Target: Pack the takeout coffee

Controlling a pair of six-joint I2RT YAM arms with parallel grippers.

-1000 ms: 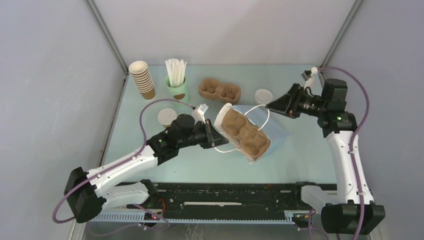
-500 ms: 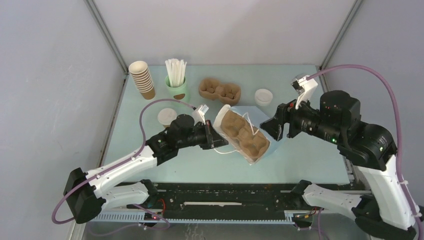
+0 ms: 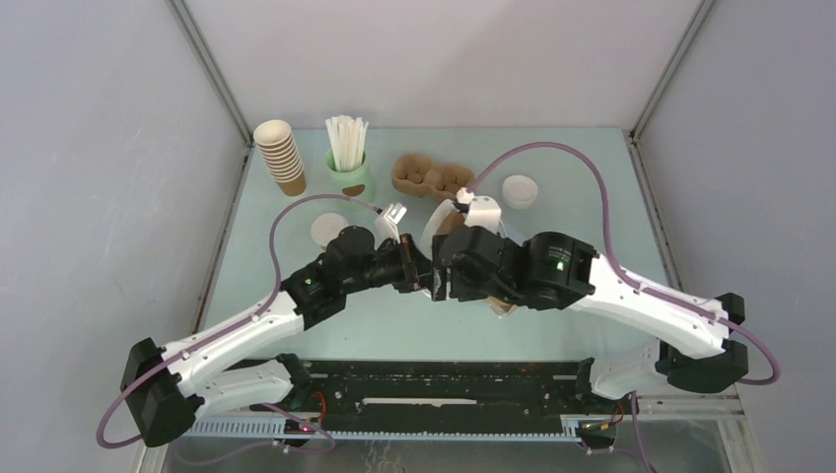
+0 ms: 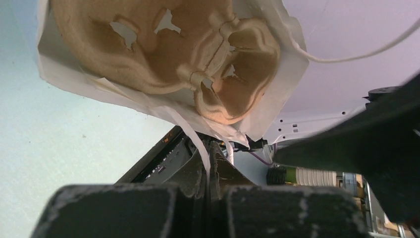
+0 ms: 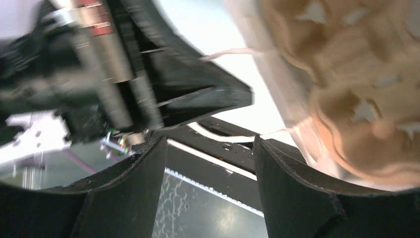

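A white paper bag [image 3: 437, 222] stands mid-table with a brown pulp carrier [image 4: 163, 49] inside it, its mouth up. My left gripper [image 3: 422, 274] is shut on the bag's white handle strap [image 4: 198, 144]. My right gripper [image 3: 444, 281] is open and empty; it hovers close by the left gripper and its arm hides most of the bag. The carrier also shows in the right wrist view [image 5: 356, 74]. Two takeout coffees show only as round white lids, one at the left [image 3: 328, 230] and one at the back right [image 3: 520, 190].
A second pulp carrier [image 3: 434, 177] lies at the back centre. A stack of lidless brown cups [image 3: 280, 156] and a mint-green cup of white straws [image 3: 348, 163] stand at the back left. The left arm's purple cable [image 3: 296, 207] loops beside the left lid.
My right arm has swung from the far right across the table and now hangs over the bag beside the left gripper. The left gripper has kept its hold on the handle.
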